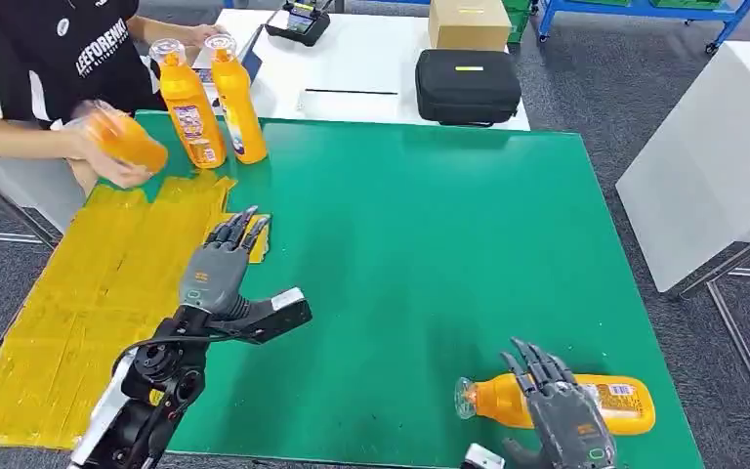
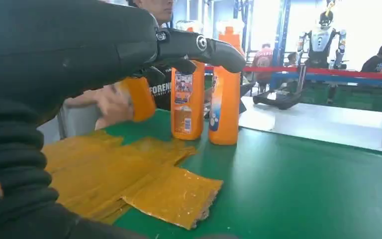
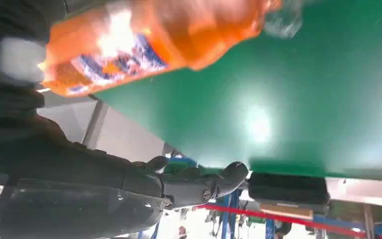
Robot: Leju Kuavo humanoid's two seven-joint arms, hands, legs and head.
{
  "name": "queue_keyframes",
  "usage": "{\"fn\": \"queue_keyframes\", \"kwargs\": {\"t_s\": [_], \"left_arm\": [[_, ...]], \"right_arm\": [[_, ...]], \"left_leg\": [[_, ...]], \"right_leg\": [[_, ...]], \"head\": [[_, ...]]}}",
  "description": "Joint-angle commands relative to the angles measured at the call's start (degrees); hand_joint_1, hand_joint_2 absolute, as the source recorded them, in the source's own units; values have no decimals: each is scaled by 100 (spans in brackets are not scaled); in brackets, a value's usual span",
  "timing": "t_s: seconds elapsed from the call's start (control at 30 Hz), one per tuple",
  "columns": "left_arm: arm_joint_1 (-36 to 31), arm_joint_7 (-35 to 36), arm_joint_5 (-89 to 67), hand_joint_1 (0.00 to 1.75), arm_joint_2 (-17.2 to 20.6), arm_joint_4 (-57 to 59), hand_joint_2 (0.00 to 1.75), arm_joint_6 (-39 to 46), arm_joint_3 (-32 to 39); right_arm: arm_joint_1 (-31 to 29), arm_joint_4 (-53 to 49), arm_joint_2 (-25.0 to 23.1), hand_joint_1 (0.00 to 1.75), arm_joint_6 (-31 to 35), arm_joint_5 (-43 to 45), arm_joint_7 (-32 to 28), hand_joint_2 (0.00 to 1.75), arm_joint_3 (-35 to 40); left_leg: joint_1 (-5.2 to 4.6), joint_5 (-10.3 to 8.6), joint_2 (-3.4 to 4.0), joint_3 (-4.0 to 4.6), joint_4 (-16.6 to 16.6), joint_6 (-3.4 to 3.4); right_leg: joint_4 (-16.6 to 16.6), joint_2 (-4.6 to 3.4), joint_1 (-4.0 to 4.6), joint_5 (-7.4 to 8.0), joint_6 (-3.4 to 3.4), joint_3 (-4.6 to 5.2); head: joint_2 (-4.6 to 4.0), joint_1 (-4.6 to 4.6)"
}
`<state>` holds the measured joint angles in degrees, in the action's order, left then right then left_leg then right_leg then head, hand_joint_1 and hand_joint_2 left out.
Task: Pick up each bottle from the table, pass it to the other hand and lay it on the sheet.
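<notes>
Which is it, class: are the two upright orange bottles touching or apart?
Apart. The left wrist view shows a gap between the left bottle and right bottle.

One orange bottle (image 1: 586, 403), clear cap, lies on its side at the near right of the green table. Two matching bottles (image 1: 191, 107) (image 1: 237, 98) stand upright, side by side, at the far edge beside the crinkled yellow sheet (image 1: 98, 293). A fourth bottle (image 1: 129, 140) is tilted above the sheet's far end.
</notes>
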<state>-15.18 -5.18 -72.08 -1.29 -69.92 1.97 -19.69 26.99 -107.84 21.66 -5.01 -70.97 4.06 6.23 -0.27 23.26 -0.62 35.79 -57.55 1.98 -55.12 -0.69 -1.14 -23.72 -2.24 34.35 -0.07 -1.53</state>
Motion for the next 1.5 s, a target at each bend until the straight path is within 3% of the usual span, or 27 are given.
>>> {"fn": "queue_keyframes", "kwargs": {"t_s": [0.03, 0.33, 0.47, 0.57, 0.6, 0.73, 0.77, 1.5], "left_arm": [[-146, 29, 9, 0, -19, 182, 0, -49, -155], [-173, 32, 25, 0, -40, 246, 0, -55, -157], [-194, 32, 64, 0, -55, 269, 0, -22, -136], [-188, 29, 77, 0, -31, 232, 0, -32, -139], [-197, 28, 78, 0, -31, 241, 0, -36, -143], [-229, 16, 114, 0, -16, 284, 0, -54, -200], [-230, 28, 134, 0, 10, 279, 0, -44, -224], [-274, 34, 285, 0, -14, 357, 0, -46, -272]], "right_arm": [[-177, 436, -569, 0, -100, -86, -197, 175, -664], [-153, 465, -736, 0, -149, -161, -263, 175, -870], [-277, 776, -957, 0, -399, -236, -489, 175, -1241], [-348, 1018, -1086, 0, -590, -278, -686, 175, -1517], [-355, 1052, -1116, 0, -633, -279, -729, 175, -1572], [-308, 1151, -1393, 0, -1049, -452, -940, 175, -1893], [-317, 1173, -1485, 0, -1142, -529, -988, 175, -1966], [-381, 1488, -1578, 0, -1631, -778, -1135, 175, -2572]], "left_leg": [[6, 10, -2, -29, 6, -13], [4, 10, -1, -26, 5, -13], [3, 5, -1, -17, 6, -9], [7, 23, 2, -58, 6, -22], [5, 3, 0, -15, 6, -8], [7, 15, -10, -45, 8, -18], [3, 3, -7, -18, 7, -9], [1, 14, -2, -31, 5, -11]], "right_leg": [[9, 11, 8, -10, 12, -33], [7, 9, 6, -10, 12, -29], [9, 8, 4, -4, 9, -21], [11, 13, 10, -22, 21, -62], [11, 5, 6, -1, 7, -19], [12, 22, 9, -17, 17, -52], [10, 13, 4, -5, 9, -22], [7, 11, 3, -13, 11, -33]], "head": [[0, 0], [0, 0], [0, 0], [0, 0], [0, 2], [0, 2], [0, -2], [0, 0]]}}
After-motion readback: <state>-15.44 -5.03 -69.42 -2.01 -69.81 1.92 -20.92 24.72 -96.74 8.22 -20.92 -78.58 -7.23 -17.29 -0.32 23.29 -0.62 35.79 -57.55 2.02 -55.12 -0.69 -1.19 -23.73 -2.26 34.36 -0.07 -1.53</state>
